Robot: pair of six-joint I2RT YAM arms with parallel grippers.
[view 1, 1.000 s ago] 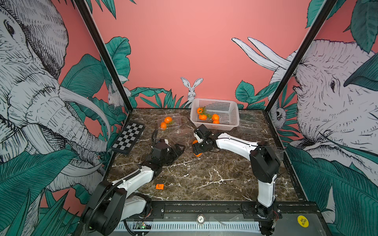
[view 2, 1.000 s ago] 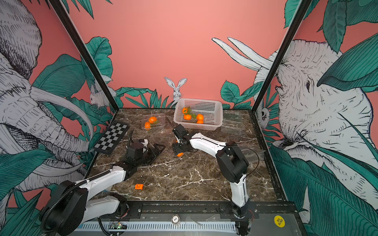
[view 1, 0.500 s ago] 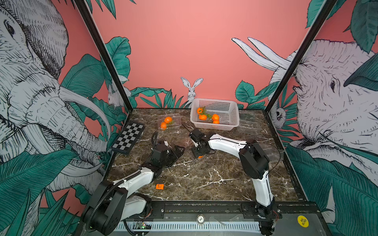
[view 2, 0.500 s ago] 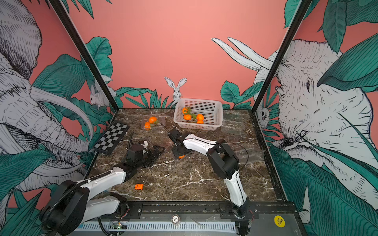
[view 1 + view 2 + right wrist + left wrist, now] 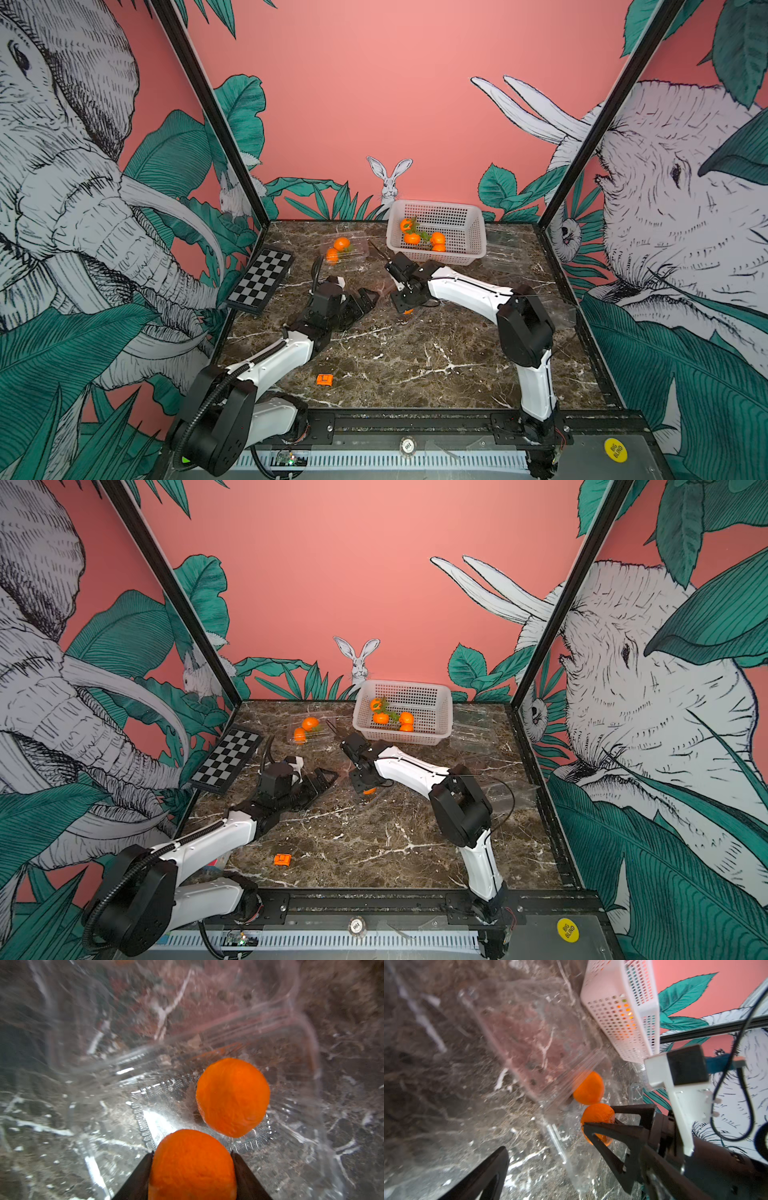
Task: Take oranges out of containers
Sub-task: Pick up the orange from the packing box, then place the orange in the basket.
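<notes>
My right gripper (image 5: 192, 1152) pinches a small round bright-orange fruit (image 5: 192, 1169) over a clear ribbed plastic clamshell (image 5: 143, 1124), centre of both top views; my left gripper (image 5: 360, 302) is spread.

The table (image 5: 415, 357) looks like polished brown marble with white veins, glossy under the light. The container (image 5: 141, 1118) is thin clear plastic, shiny, with ribbed walls. The orange (image 5: 192, 1174) in the right claw (image 5: 192, 1152) has a matt, finely pitted skin, and the fingers (image 5: 137, 1178) on it are matt black plastic. The basket (image 5: 461, 224) is white perforated plastic. The right arm's shell (image 5: 465, 291) is smooth glossy white.
</notes>
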